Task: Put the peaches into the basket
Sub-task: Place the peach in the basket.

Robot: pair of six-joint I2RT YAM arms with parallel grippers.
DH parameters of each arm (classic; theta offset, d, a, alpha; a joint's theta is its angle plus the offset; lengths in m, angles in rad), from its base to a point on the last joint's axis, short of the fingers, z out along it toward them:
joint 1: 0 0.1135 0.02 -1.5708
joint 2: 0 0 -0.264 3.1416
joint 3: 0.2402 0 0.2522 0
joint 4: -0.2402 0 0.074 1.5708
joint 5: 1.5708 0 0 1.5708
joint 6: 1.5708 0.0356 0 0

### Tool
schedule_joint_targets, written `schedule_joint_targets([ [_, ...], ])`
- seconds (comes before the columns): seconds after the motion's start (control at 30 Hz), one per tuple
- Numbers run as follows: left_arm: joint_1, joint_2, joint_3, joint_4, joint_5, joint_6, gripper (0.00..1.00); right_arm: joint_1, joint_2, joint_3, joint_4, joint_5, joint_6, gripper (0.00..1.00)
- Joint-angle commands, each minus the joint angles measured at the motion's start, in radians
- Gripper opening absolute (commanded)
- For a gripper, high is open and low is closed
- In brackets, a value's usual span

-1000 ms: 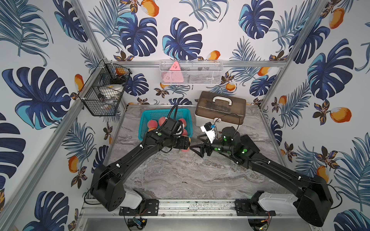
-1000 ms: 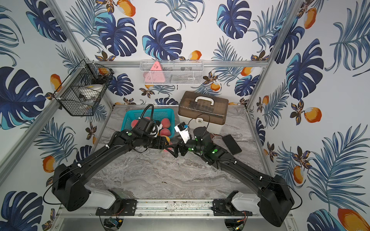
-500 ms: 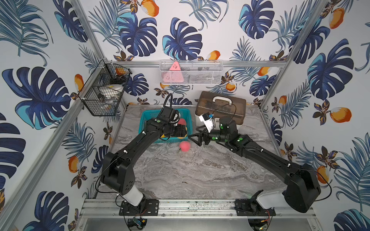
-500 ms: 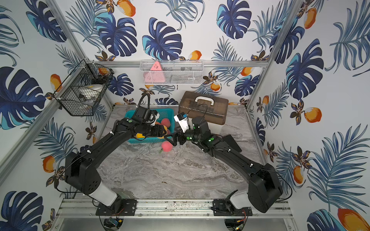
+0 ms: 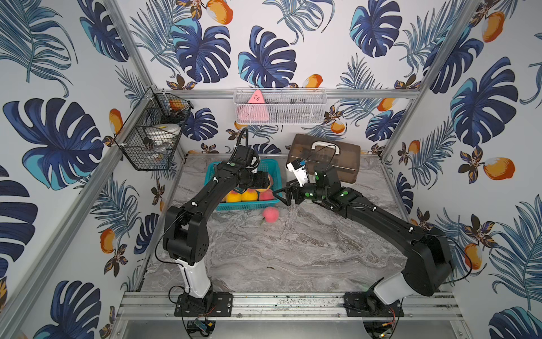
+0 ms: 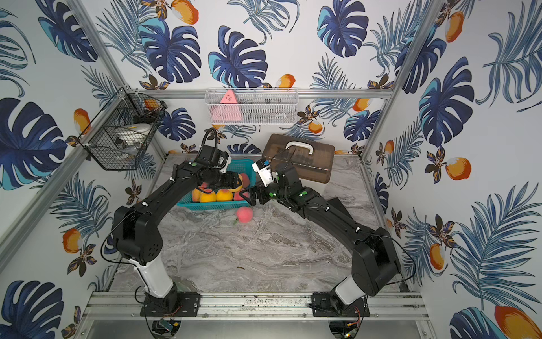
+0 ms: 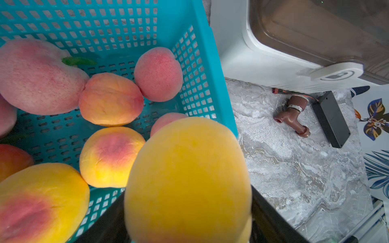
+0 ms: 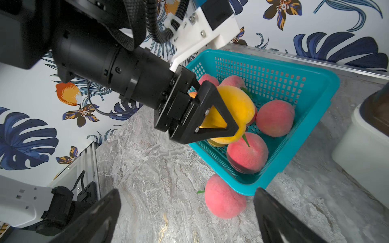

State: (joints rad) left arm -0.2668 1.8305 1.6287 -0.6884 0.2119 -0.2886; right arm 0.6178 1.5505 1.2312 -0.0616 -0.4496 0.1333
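The counter (image 5: pixel 293 249) bears the basket (image 5: pixel 249 206), with several peaches (image 7: pixel 109 98) inside. Over it the left pincer (image 8: pixel 230 111) grasps a yellow peach (image 7: pixel 187 178). The right pincer (image 5: pixel 280 198) gapes empty near a pink peach (image 5: pixel 270 215), which lies on the counter just beside the basket.

The left gripper (image 8: pixel 228 117) has been carried from just in front of the basket (image 5: pixel 249 207) to over its inside, where a yellow peach (image 8: pixel 237 101) is seen clamped between the jaws above the other peaches (image 7: pixel 109 98). The right gripper (image 5: pixel 281 196) has been drawn back toward the basket's near right corner. The pink peach (image 5: pixel 270 214) on the bench has thereby been uncovered.
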Motion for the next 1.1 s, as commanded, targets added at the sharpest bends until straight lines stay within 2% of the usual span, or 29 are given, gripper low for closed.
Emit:
schedule_joint_targets([
  [0.0,0.003,0.030,0.032,0.006,-0.066,0.005,0.73,-0.002,0.000,0.012,-0.031,0.023,-0.021,1.00],
  [0.33,0.005,0.062,0.049,0.061,-0.198,-0.001,0.73,-0.003,0.000,0.014,-0.065,0.030,-0.023,1.00],
  [0.67,0.006,0.098,0.007,0.207,-0.235,-0.037,0.72,-0.004,0.003,0.002,-0.050,0.025,-0.016,1.00],
  [1.07,0.006,0.147,-0.006,0.291,-0.315,-0.036,0.72,-0.007,0.012,-0.009,-0.034,0.015,-0.007,1.00],
])
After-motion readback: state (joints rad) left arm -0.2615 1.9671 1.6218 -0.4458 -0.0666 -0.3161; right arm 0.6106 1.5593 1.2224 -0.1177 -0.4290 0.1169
